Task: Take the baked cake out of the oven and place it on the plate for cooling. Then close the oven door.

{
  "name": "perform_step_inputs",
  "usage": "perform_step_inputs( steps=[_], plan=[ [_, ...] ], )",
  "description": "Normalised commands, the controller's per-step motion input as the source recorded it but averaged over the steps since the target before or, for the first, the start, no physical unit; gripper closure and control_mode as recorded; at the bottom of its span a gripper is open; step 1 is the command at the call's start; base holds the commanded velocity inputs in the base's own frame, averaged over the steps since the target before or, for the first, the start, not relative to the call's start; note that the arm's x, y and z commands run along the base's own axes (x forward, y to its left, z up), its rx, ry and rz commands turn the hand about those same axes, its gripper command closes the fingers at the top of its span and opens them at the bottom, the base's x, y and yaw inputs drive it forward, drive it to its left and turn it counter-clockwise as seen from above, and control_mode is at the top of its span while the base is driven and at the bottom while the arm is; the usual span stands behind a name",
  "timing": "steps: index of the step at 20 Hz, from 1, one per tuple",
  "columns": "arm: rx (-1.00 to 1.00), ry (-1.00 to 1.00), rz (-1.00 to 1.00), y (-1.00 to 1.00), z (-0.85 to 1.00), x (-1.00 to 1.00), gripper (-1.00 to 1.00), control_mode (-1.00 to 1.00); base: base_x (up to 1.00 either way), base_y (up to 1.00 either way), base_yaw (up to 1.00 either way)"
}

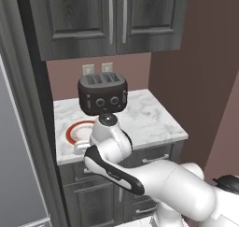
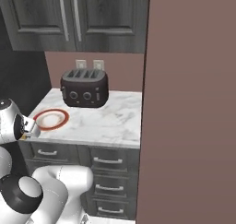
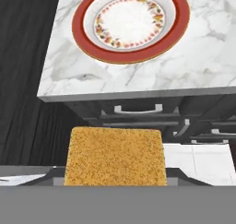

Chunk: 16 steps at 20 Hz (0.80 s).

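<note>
cake [image 3: 115, 156] clamped in tool [image 3: 115, 184], clear of oven. plate [image 3: 131, 25] on tabletop [image 3: 203, 57] just ahead, bare. remaining: set cake down, shut oven door.

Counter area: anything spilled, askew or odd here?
Nothing stands out. The plate lies flat and bare on the marble counter, the toaster stands upright behind it, and the cake looks intact at the gripper.
</note>
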Motion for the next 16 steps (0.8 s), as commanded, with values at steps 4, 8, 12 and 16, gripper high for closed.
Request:
perform_step_inputs(
  steps=[4, 8, 12, 16],
  plan=[
    [0.0, 0.0, 0.0, 0.0, 0.0, 0.0, 1.0, 1.0, 0.38, 0.0, 0.0],
    [0.0, 0.0, 0.0, 0.0, 0.0, 0.0, 1.0, 1.0, 0.0, 0.0, 0.0],
    [0.0, 0.0, 0.0, 0.0, 0.0, 0.0, 1.0, 1.0, 0.0, 0.0, 0.0],
    [0.0, 0.0, 0.0, 0.0, 0.0, 0.0, 1.0, 1.0, 0.0, 0.0, 0.0]
  ],
)
